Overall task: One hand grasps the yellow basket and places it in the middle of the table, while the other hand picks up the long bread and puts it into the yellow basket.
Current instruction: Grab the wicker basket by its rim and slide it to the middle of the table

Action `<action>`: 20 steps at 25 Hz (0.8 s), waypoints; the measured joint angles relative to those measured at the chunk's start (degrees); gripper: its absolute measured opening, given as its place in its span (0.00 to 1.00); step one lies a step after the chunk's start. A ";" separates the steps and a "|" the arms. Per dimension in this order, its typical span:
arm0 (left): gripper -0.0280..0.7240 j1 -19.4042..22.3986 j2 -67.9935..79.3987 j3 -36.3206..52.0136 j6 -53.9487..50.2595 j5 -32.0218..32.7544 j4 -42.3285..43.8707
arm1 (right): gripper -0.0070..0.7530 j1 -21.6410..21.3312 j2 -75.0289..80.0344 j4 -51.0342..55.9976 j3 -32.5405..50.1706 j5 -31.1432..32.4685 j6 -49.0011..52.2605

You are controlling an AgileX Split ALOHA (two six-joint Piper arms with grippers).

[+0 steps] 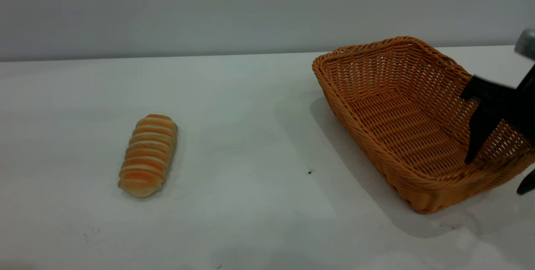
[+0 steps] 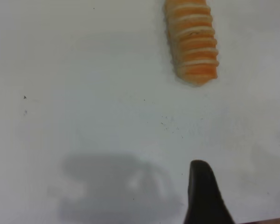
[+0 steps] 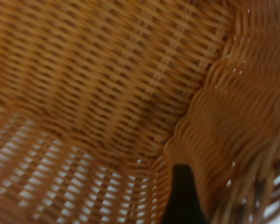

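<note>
The long bread (image 1: 147, 155), striped orange-brown and cream, lies on the white table (image 1: 250, 136) at the left. It also shows in the left wrist view (image 2: 191, 39). The yellow basket (image 1: 401, 111) is at the right, empty and tilted, with a shadow under it. My right gripper (image 1: 495, 177) is shut on the basket's right wall, one finger inside and one outside. In the right wrist view the basket's weave (image 3: 107, 84) fills the picture, and the inner finger of my right gripper (image 3: 224, 200) rests against the wall. My left gripper (image 2: 245, 200) is open and empty above bare table, apart from the bread.
A grey wall (image 1: 250, 6) runs behind the table's far edge. A few small dark specks (image 1: 309, 172) mark the tabletop between the bread and the basket.
</note>
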 joint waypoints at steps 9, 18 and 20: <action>0.69 0.00 0.00 0.00 0.00 0.06 0.00 | 0.34 0.00 4.97 7.83 -0.05 -6.62 -6.73; 0.69 0.00 0.00 0.00 0.00 0.70 0.00 | 0.07 -0.08 5.85 8.74 -1.73 -7.69 -13.56; 0.69 0.00 0.00 0.00 0.00 0.75 0.00 | 0.07 -0.13 5.87 8.79 -3.21 -5.65 -16.31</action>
